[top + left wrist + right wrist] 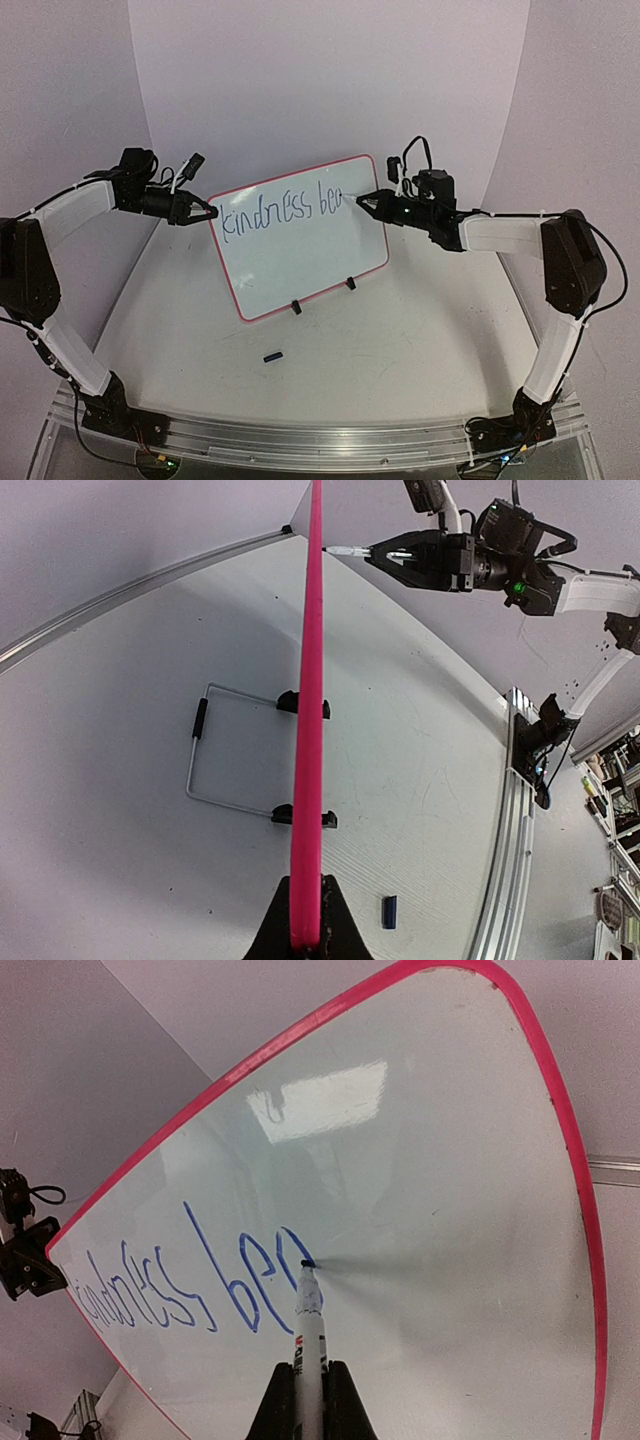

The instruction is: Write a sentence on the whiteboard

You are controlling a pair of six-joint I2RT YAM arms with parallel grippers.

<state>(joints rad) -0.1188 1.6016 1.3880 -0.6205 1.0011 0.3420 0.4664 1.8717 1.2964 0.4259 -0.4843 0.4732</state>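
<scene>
whiteboard (300,262): red rim, upright on two black feet, mid-bench toward far edge | sentence (283,213): blue, top line, unfinished, "kindness be"

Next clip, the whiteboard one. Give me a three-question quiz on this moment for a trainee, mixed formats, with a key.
1. True or false: the left gripper is clamped on the left edge of the whiteboard.
2. Multiple choice: the marker held in the right gripper has its tip
A) held well clear of the board
B) at the board's surface, right after the last letter
C) on the board's red rim
3. Short answer: which whole word of the sentence is finished?

Key: 1 true; 2 B; 3 "kindness" (a second word is only begun).
</scene>
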